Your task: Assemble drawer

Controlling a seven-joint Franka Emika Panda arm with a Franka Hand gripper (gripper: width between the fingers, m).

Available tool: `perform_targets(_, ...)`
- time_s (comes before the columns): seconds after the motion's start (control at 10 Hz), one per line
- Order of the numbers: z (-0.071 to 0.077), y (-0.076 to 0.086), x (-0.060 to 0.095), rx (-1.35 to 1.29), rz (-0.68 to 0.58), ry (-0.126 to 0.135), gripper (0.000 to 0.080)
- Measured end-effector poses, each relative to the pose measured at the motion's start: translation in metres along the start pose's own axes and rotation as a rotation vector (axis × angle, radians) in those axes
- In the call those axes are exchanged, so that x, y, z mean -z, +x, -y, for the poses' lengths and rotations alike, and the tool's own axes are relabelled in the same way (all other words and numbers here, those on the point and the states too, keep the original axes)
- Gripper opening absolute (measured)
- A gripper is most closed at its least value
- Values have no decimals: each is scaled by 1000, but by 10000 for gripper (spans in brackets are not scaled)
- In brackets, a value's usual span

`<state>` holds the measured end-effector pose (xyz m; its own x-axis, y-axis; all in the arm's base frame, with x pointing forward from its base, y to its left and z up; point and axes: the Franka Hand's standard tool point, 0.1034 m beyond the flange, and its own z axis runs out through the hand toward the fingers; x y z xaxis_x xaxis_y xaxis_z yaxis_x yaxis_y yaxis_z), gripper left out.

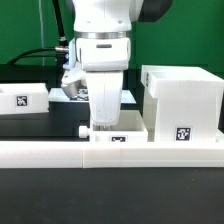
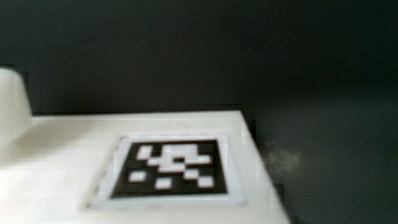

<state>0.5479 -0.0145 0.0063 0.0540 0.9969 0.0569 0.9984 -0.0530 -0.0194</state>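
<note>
The big white drawer casing (image 1: 180, 98) stands at the exterior view's right, its tag facing forward. A small white tray (image 1: 118, 136) with a white knob (image 1: 83, 130) lies just left of the casing, against the long low wall. My gripper (image 1: 105, 122) points straight down onto this tray, and its fingertips merge with the white plastic. The wrist view shows the tray's flat white face (image 2: 71, 150) and its marker tag (image 2: 171, 168) very close up, with no fingers visible. Another white tagged piece (image 1: 24, 100) lies at the far left.
The long low white wall (image 1: 110, 156) runs across the front of the black table. Another tagged white part (image 1: 68, 92) lies behind the arm, largely hidden by it. A green backdrop is behind.
</note>
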Motion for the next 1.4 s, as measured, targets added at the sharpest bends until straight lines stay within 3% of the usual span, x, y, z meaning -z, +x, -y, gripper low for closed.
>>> perform_targets(0.8, 0, 4, 1, 48, 21, 28, 41)
perform_targets(1.0, 1, 4, 0, 49, 20, 13, 41)
perform_targets(1.3, 5, 4, 1, 51, 19, 13, 41)
perform_targets(1.4, 6, 5, 0, 41, 18, -2, 41)
